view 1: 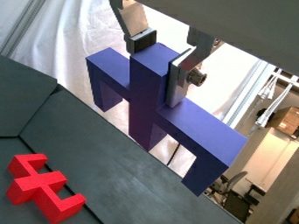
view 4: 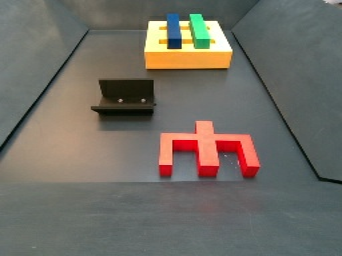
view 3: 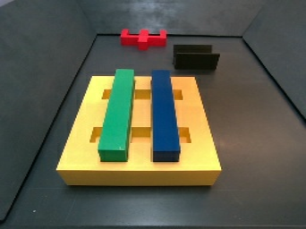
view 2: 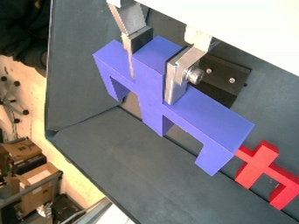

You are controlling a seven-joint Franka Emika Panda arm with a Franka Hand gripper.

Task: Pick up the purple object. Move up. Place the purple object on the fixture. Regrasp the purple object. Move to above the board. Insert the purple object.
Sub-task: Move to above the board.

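So the gripper [view 1: 163, 59] is clamped on the purple object [view 1: 158, 112], pinching the raised central tab between its two silver fingers [view 1: 184, 77], and you can see that grip in both wrist views (same gripper [view 2: 155, 59] and purple object [view 2: 176, 114] from the opposite side). The piece hangs off the floor with its wide bar running across and its notched legs pointing down, nothing touching it underneath as far as I can tell. Neither the gripper nor the purple piece shows up in either side view, so they're above what those cameras cover. Down on the dark floor there's a red notched block [view 4: 207, 152], lying flat by itself, also visible in a wrist view [view 1: 42, 184] off to one side of the held piece. The fixture [view 4: 124, 97] is sitting empty, well apart from the red block and between it and the board in a side view; in a wrist view [view 2: 229, 76] it peeks out just behind the fingers. The board [view 3: 81, 143] is the big yellow slab with the green bar [view 3: 117, 114] and the blue bar [view 3: 163, 115] lying side by side in its slots, with open slot ends showing at the edges of both bars.
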